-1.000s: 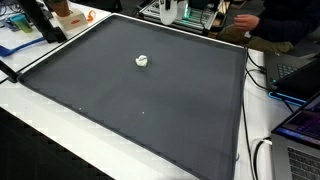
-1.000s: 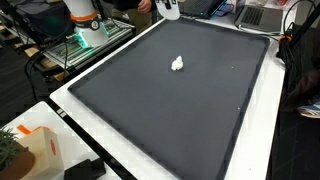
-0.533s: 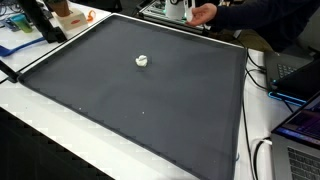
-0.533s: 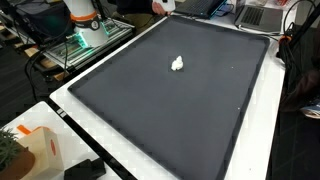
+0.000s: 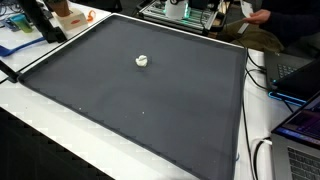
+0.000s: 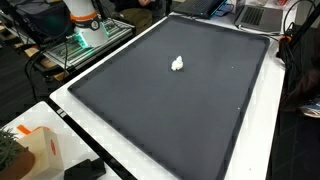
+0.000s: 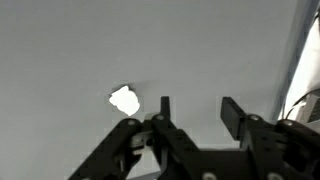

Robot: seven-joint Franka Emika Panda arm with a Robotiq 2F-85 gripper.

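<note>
A small white crumpled lump (image 5: 142, 61) (image 6: 178, 64) lies alone on a large dark grey mat (image 5: 150, 110) (image 6: 200, 115) in both exterior views. From the wrist view I look down on the mat, and the white lump (image 7: 124, 100) lies just left of my gripper (image 7: 198, 110). The two black fingers (image 7: 232, 112) stand apart with only bare mat between them, touching nothing. The gripper itself does not appear in either exterior view; only the robot's base (image 6: 82, 15) shows at the mat's far side.
A person's hand (image 5: 255, 15) rests beyond the mat's far edge. Laptops and cables (image 5: 300, 125) line one side. An orange and white box (image 6: 35, 150) and a black block (image 6: 85, 170) sit on the white table rim.
The person's hand that reached in by the robot's base half a second ago has drawn back. The white lump has not moved.
</note>
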